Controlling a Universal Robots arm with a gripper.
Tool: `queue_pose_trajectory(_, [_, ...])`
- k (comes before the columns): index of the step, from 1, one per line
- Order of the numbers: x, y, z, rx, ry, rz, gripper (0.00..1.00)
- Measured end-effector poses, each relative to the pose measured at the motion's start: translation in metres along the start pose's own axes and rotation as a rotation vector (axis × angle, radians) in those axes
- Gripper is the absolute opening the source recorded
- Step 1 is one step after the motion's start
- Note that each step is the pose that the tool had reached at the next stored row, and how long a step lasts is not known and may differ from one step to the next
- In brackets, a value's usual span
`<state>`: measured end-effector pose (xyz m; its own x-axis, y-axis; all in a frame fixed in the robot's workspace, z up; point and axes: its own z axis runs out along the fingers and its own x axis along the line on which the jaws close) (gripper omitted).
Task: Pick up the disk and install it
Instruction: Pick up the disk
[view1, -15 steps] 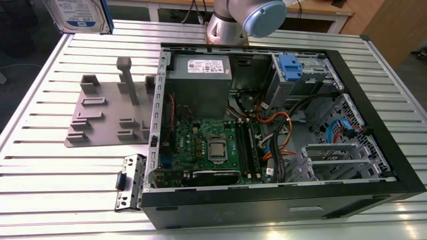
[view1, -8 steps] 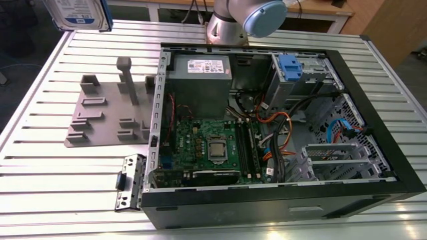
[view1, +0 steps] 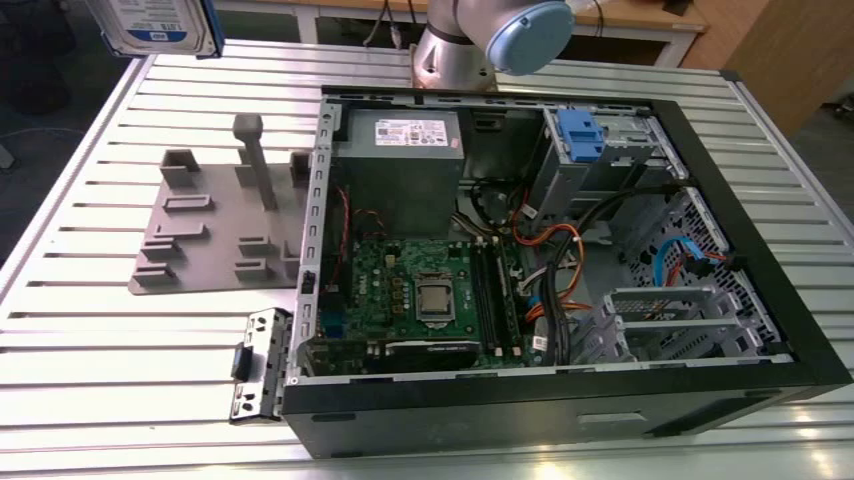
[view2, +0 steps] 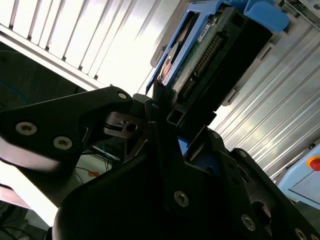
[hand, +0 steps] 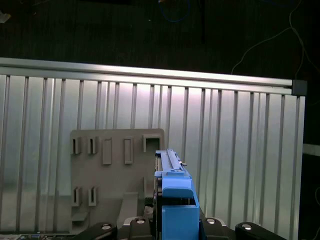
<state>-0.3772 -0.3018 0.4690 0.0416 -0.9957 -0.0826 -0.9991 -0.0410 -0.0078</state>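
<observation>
So the gripper (view2: 172, 117) had the disk (view2: 200, 55) clamped tight, jaws closed in on it from both sides with no gap showing in the second wrist view, and the drive stuck out past the tips with its green circuit board side and blue carrier rails visible. In the first wrist view the disk (hand: 172, 195) was seen edge-on, held by the gripper (hand: 175, 226) up off the slatted metal table (hand: 240, 150) and hanging over the right edge of the grey fixture plate (hand: 110, 170) with its little slots. In the exterior view the disk (view1: 154, 25) was way up at the top on the exterior view's left, label side facing the camera, above the far corner of the table (view1: 80, 330) and well apart from the open computer case (view1: 561, 400). The fixture plate (view1: 200, 230) sat on the table just beside the case. Inside the case there was the grey power-supply box (view1: 400, 150), the green motherboard (view1: 414, 290), and a metal drive cage with 1 blue tab (view1: 577, 130) near the far wall. The arm (view1: 461, 45) stood just behind the case.
</observation>
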Motion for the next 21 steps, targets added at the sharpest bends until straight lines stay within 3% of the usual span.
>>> queue_pose_trajectory(11, [-0.0007, -0.0001, -0.0090, 0.0001, 0.0000, 0.000, 0.36])
queue_pose_trajectory(21, [-0.0017, -0.0002, -0.0210, 0.0000, 0.0000, 0.000, 0.36])
